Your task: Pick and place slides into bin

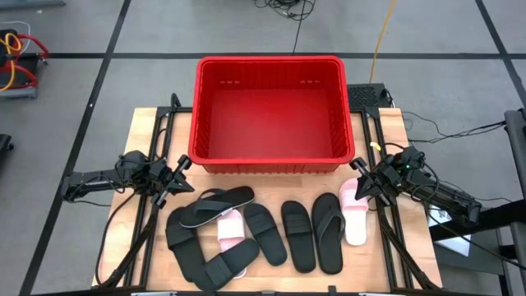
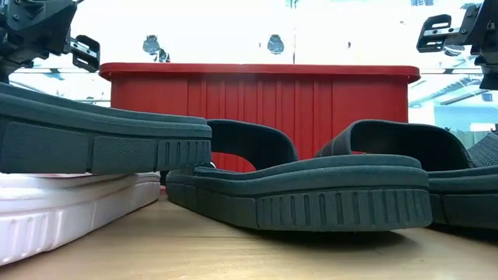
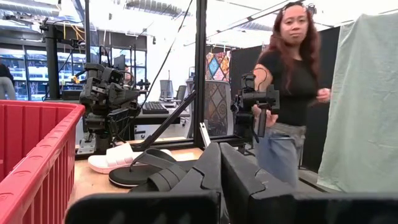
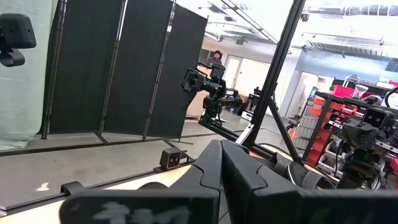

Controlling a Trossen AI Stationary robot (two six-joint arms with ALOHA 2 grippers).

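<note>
The bin [image 1: 271, 111] is glossy red plastic with finely ribbed walls, the black slides [image 1: 297, 234] look like matt, grainy foam with grooved edges, the pink slide [image 1: 354, 212] seems smooth foam, and the table [image 1: 144, 131] is pale, bare wood.

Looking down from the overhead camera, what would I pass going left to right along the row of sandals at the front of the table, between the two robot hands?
Left hand → black flip-flop and black slides piled over a pink slide → black slide → black slide → black flip-flop → pink slide → right hand.
</note>
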